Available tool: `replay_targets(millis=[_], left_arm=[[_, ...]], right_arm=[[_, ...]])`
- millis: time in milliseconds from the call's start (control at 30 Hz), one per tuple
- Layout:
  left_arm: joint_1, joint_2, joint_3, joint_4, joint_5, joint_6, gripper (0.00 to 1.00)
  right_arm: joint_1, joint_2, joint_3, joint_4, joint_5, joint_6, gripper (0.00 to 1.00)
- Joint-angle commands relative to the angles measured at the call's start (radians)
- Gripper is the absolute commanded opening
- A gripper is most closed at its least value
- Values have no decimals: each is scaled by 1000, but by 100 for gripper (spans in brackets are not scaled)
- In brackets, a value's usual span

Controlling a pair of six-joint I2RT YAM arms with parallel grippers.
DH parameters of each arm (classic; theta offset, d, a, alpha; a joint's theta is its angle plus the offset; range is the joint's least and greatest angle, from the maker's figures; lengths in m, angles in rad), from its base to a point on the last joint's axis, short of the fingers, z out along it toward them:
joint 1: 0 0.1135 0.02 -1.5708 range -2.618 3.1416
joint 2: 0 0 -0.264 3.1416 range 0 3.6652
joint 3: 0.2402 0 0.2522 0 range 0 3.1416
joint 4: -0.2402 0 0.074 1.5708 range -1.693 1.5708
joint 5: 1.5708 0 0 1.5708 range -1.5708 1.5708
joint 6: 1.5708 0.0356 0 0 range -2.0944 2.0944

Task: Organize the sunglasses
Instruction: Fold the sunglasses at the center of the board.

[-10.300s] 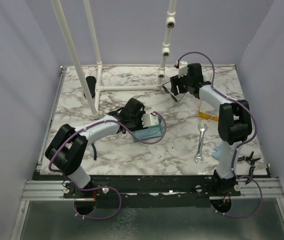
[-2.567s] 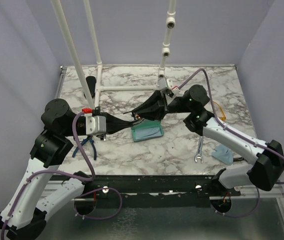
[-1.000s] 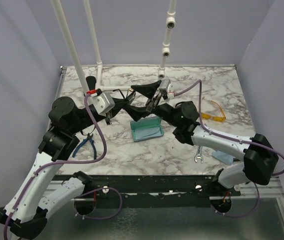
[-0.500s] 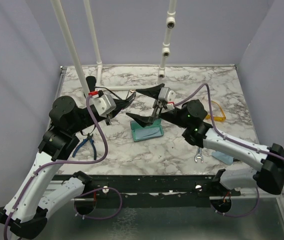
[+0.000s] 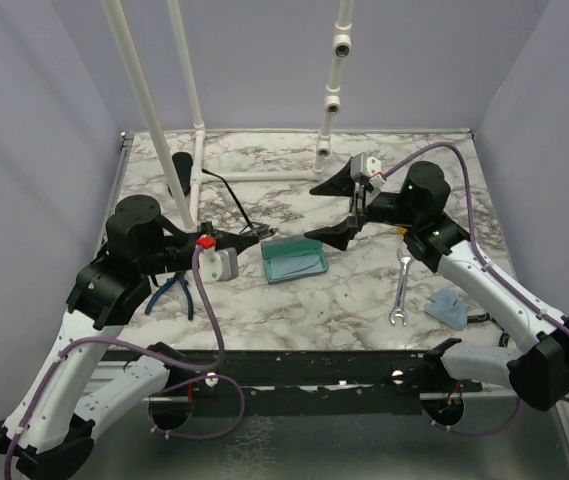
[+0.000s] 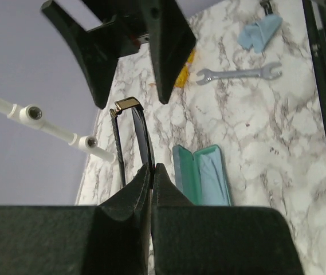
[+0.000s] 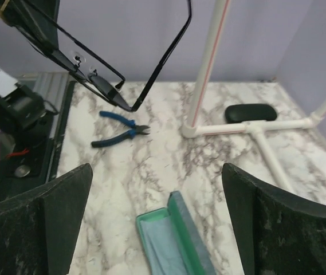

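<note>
right arm (image 5: 474, 270) is now backed off a little to the right, still over the middle of the table (image 5: 264, 305). Half a second back it is nose-to-nose with the left arm (image 5: 114, 290) over the middle. The left arm sits lower and more tucked in than in that frame, wrist pointing toward the case.

right gripper (image 5: 314, 212): jaws spread wide, nothing between them. A second back it is at the frame together with the left one; now it is well apart from it. So the handover is done, right → left.

left gripper (image 6: 151, 169): pinched tight on the wire-frame sunglasses (image 7: 106, 90), sole holder. The grip is at one edge of the frame and the rest sticks out past the fingertips, in the air. One temple looks swung open in the right wrist view. The glasses touch neither table nor case.

case (image 5: 296, 262): lies flat just beside the left gripper's tips, lid open, lining up, only a light-blue cloth in it. Same spot as in the previous frames.

yellow-orange sunglasses (image 6: 181, 64): on the table on the right side, mostly hidden behind the right arm from above. Only a sliver shows in the left wrist view.

My read: pair one is mid-step, with the regrasp finished and placement into the case not yet done. The open temple probably needs folding or the pair won't seat, and the right gripper is free for that. Pair two is not started.
</note>
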Motion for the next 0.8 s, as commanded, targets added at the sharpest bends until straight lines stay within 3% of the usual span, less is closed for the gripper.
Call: replay_targets(millis=[0, 133, 233, 333, 400, 600, 767], left_arm=[[1, -57, 19, -331, 47, 461, 0], [1, -87, 14, -475, -3, 700, 0], [1, -98, 17, -543, -35, 790, 0], [3, -130, -9, -685, -125, 1064, 0], [5, -180, -62, -747, -241, 1326, 0], [11, -396, -245, -678, -531, 1686, 0], [12, -517, -350, -651, -660, 1877, 0]], right_arm=[[3, 113, 89, -111, -131, 5, 97], [14, 226, 188, -24, 12, 177, 83], [75, 298, 283, -52, 32, 157, 79], [158, 332, 309, 2, -14, 78, 80], [198, 358, 338, 5, -40, 31, 81], [249, 318, 282, 69, -67, -114, 84], [249, 277, 242, 74, -70, -163, 86]])
